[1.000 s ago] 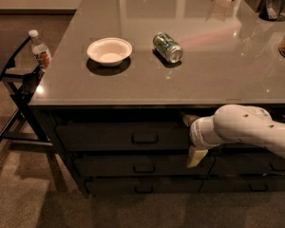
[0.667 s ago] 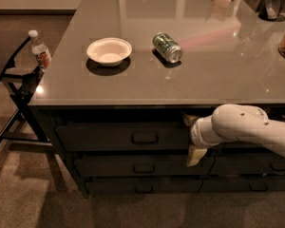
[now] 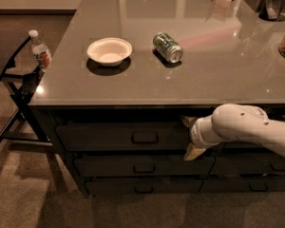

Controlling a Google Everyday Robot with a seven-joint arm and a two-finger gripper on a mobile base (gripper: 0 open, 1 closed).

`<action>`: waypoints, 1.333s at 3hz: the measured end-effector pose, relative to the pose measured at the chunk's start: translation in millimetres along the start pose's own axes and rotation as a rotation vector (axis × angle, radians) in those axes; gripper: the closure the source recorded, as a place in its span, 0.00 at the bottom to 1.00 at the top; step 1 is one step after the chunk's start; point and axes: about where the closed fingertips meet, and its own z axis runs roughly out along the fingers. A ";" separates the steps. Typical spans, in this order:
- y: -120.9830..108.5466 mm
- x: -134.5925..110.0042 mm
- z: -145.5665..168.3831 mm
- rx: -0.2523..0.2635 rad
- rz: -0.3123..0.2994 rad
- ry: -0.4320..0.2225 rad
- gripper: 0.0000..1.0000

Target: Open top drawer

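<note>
**A:** Dark grey front, one small black loop at its centre: that's the top drawer (image 3: pixel 109 137), right under the tabletop (image 3: pixel 133 87) edge. Where does the tool sit against it?

**B:** The tool (image 3: pixel 187 137) is at the end of that drawer front nearest the white arm. It's close against the face, though I can't tell whether it touches. Its two tan fingers (image 3: pixel 186 121) are spread one above the other, released and gripping nothing. The handle (image 3: pixel 145 137) is at about the tool's own height, off to the side away from the arm.

**A:** So what does a good grasp call for?

**B:** I'd say a level slide sideways along the front, staying just off the face until the fingers bracket the loop. They're already stacked vertically, which suits a horizontal bar: one finger over it, one under. Then clench fully before any pull.

**A:** And the pull itself?

**B:** Straight back, square to the front, with no lift or sag. A slanted pull could bind the drawer or slip off such a small loop.

**A:** Anything to avoid?

**B:** The shallower drawer (image 3: pixel 142 166) just below the tool has a similar handle, so it mustn't dip. The can (image 3: pixel 167 47) lies on its side up above the tool, so a smooth pull is better than a jerk.
</note>
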 end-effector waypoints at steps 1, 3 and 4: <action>0.0 0.0 0.0 0.000 0.000 0.000 0.42; -6.7 1.2 -1.1 0.000 0.000 0.000 0.89; -8.1 1.0 -2.3 0.000 0.000 0.000 1.00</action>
